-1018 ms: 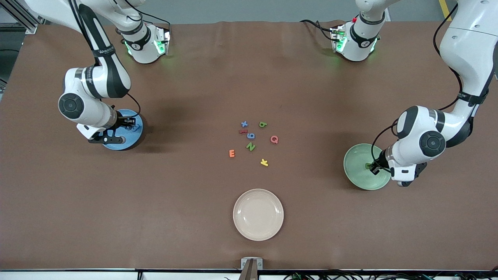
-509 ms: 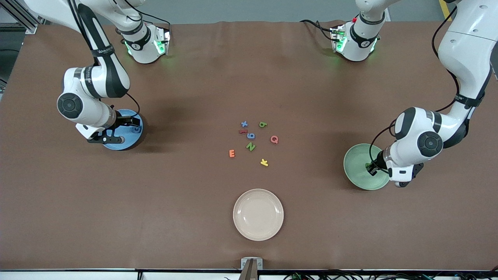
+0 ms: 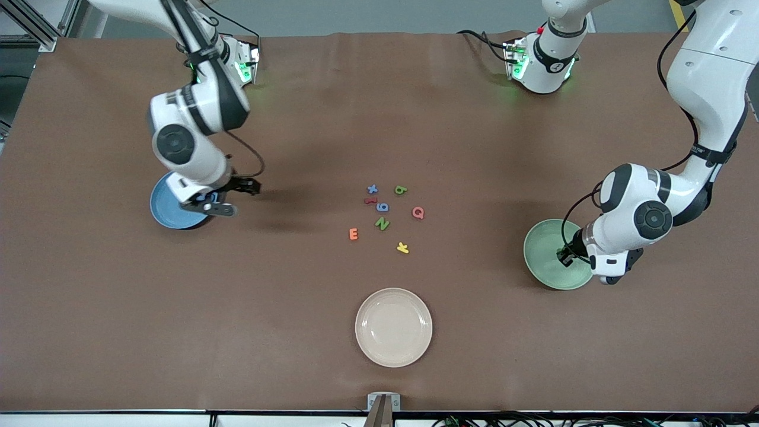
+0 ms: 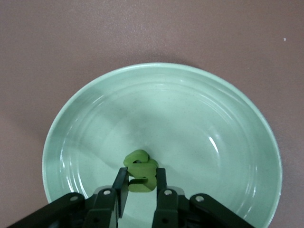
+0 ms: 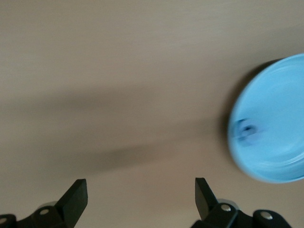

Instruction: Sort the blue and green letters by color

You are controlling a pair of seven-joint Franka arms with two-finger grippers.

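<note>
My left gripper (image 3: 566, 256) is low inside the green plate (image 3: 542, 237), shut on a green letter (image 4: 141, 176). A second green piece (image 4: 137, 158) seems to lie against it. My right gripper (image 3: 239, 198) is open and empty over bare table beside the blue plate (image 3: 169, 210). The right wrist view shows the blue plate (image 5: 275, 109) with a blue letter (image 5: 247, 130) in it. In the table's middle lie a blue X (image 3: 372, 189), a blue 9 (image 3: 383, 207), a green b (image 3: 401, 190) and a green N (image 3: 382, 223).
Among those letters lie a red one (image 3: 370, 201), a pink Q (image 3: 418, 212), an orange E (image 3: 353, 233) and a yellow K (image 3: 403, 248). A beige plate (image 3: 394, 327) stands nearer to the front camera.
My right gripper has left the blue plate and moved toward the table's middle, open. My left gripper has stayed in the green plate, shifting only slightly.
</note>
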